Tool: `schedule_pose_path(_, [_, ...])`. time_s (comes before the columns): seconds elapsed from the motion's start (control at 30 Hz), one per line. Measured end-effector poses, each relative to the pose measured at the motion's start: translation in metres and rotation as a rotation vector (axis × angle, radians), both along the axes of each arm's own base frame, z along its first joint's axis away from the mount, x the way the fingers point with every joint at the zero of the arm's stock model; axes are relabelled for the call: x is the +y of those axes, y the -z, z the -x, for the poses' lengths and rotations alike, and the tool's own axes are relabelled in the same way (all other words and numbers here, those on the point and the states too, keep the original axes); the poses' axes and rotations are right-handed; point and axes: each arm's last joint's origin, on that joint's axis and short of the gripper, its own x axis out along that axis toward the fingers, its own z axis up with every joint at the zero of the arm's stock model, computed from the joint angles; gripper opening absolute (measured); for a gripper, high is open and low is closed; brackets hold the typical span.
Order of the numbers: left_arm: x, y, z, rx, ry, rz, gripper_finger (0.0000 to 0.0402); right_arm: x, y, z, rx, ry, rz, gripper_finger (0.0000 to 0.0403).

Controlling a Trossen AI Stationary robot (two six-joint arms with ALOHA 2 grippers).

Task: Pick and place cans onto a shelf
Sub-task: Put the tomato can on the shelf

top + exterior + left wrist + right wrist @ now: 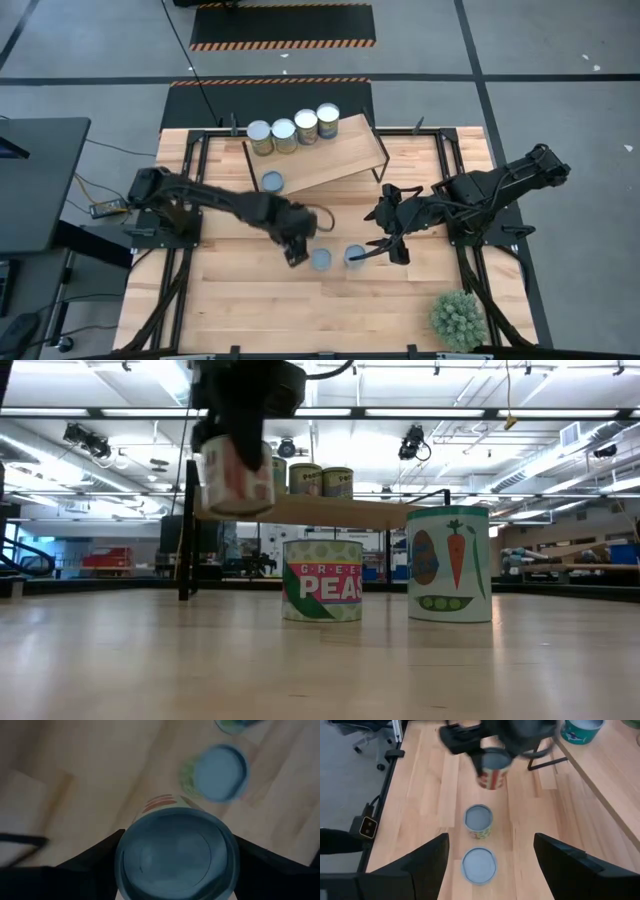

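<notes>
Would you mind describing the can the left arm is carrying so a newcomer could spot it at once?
Start at the tilted light-wood shelf at the table's far side, then come toward the table's middle, where the left gripper holds a can. It has red-striped sides and is lifted off the wood, unlike the two cans standing beside it.

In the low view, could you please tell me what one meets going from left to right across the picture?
Left gripper holding a lifted can → green peas can on the table → taller vegetable can with a carrot on its label.
</notes>
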Motion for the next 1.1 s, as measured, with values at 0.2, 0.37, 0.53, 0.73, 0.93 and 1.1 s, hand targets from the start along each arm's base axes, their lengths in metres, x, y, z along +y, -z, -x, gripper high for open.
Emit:
schedule_pose_path(0.2, [0.044,-0.033,-0.016,-0.103,-0.005,-0.047,0.0289,-0.001,0.0,-0.001,-0.013,0.024,0.016,0.0297])
schedule_pose_path(0.37, [0.084,-0.059,-0.016,-0.133,-0.059,-0.123,0.0289,-0.005,-0.001,-0.002,-0.015,0.042,0.018,0.0297])
schedule_pose_path(0.53, [0.12,-0.077,-0.007,-0.108,-0.107,-0.169,0.0289,-0.008,-0.001,-0.004,-0.022,0.057,0.016,0.0297])
schedule_pose_path(0.73, [0.146,-0.093,-0.003,-0.147,-0.142,-0.214,0.0289,-0.012,-0.001,-0.005,-0.021,0.065,0.021,0.0297])
schedule_pose_path(0.93, [0.161,-0.087,-0.013,-0.056,-0.097,-0.232,0.0289,-0.015,-0.001,-0.006,-0.027,0.077,0.02,0.0297])
schedule_pose_path(1.1, [0.173,-0.08,-0.018,0.058,-0.063,-0.211,0.0289,-0.015,-0.002,-0.007,-0.032,0.083,0.014,0.0297])
